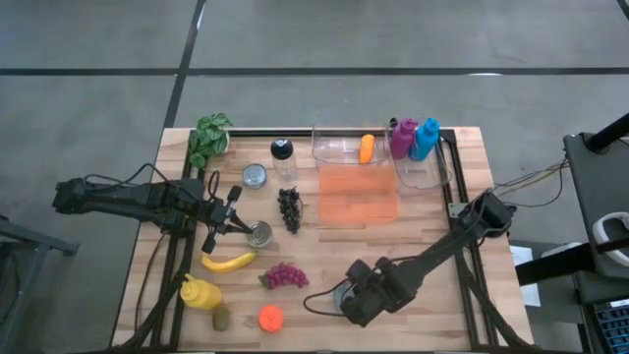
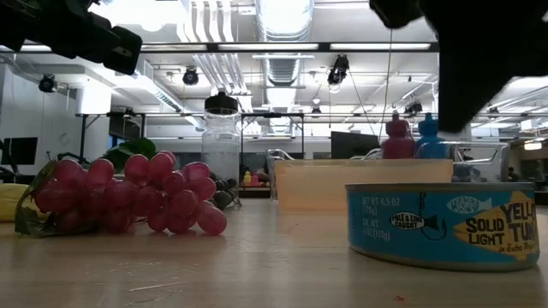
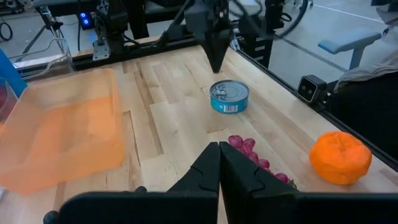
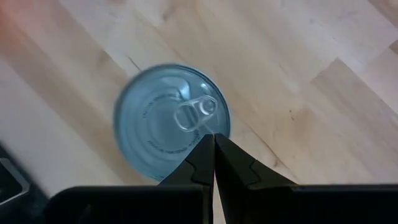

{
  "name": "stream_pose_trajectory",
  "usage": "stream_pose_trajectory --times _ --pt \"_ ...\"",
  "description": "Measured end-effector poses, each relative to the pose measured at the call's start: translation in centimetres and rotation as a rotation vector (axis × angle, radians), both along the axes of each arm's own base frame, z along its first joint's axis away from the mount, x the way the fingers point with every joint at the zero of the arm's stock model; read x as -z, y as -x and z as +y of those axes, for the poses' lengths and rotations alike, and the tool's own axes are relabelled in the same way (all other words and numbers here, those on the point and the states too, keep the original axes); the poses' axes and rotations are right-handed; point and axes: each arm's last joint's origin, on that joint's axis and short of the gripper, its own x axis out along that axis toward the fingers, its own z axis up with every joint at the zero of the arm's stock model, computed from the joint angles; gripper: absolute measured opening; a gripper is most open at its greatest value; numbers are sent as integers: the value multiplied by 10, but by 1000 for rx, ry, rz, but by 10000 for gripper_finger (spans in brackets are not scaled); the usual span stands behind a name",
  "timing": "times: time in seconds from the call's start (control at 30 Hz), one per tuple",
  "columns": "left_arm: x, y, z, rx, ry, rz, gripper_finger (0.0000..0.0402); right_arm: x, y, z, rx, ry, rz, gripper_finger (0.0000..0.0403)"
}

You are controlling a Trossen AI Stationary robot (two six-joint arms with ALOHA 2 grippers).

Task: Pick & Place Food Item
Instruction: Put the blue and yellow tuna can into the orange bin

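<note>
A blue tuna can (image 4: 171, 121) stands upright on the wooden table near its front edge, pull-tab lid up; the low view (image 2: 441, 227) and the left wrist view (image 3: 229, 98) show it too. My right gripper (image 4: 214, 140) hangs shut just above it, pointing steeply down, with a gap between its tips (image 3: 216, 62) and the lid. In the high view the right gripper (image 1: 356, 300) hides most of the can. My left gripper (image 1: 228, 214) waits shut above the table's left half, and its closed fingertips (image 3: 219, 149) show in its wrist view.
Purple grapes (image 1: 285, 276), a banana (image 1: 228, 262), an orange (image 1: 270, 318), a yellow bottle (image 1: 200, 292) and a silver can (image 1: 258, 233) lie left of the tuna can. An orange tray (image 1: 360, 195) sits mid-table. Clear bins (image 1: 344, 146) with a carrot and bottles (image 1: 413, 140) line the far edge.
</note>
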Motion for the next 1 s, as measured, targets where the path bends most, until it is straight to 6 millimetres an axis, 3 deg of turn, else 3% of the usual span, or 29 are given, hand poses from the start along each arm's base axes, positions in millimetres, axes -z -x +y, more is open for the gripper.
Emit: stream_pose_trajectory --times 0.27,1.0 --pt "0 0 0 0 0 5 6 17 -5 0 14 5 53 8" --pt "0 0 0 0 0 5 6 27 -6 1 58 8 69 8"
